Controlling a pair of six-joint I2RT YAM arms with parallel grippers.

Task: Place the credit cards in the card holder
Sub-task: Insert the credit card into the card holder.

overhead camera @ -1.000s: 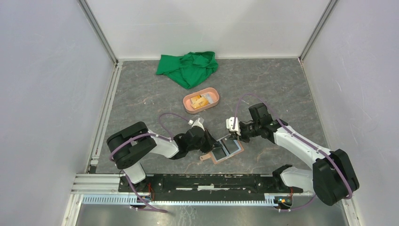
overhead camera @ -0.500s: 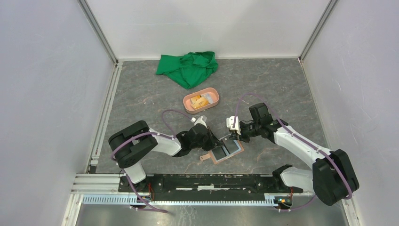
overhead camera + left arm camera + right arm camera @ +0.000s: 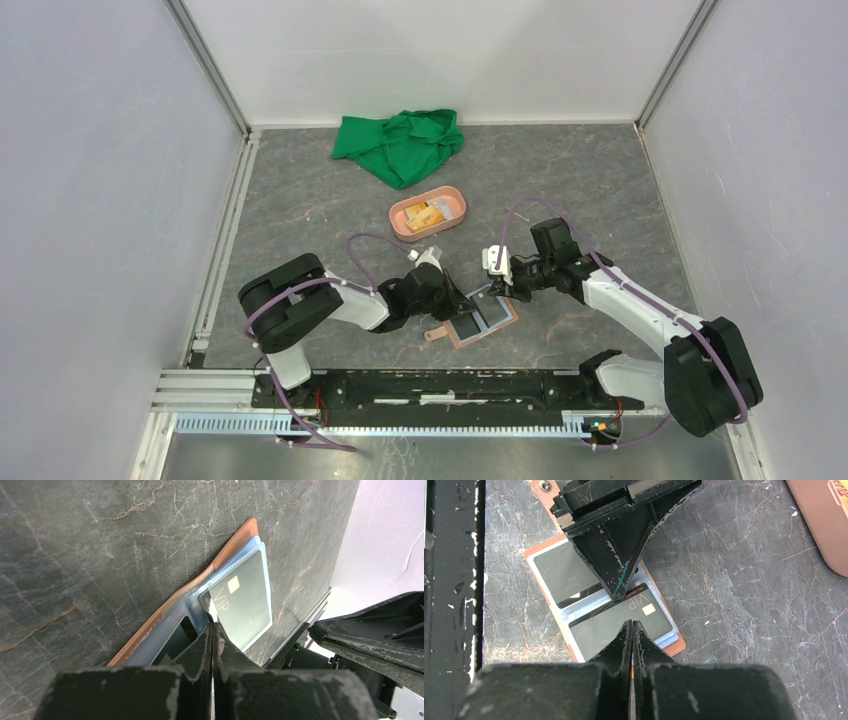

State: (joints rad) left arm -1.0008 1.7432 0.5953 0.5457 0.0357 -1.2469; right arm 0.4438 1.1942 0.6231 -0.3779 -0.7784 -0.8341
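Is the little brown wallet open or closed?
Open. The card holder lies spread flat, inside facing up, with dark cards showing in its pockets.

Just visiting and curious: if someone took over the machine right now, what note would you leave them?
Left end effector: shut, tips at a corner of the VIP card; whether it pinches anything, cannot tell.
Right end effector: shut, nothing seen in it, above that card.
Card holder: open flat on the table.
Done: the VIP card and a second dark card sit inside it.
Left: confirm the VIP card is fully in; the contents of the pink tray are too small to tell.
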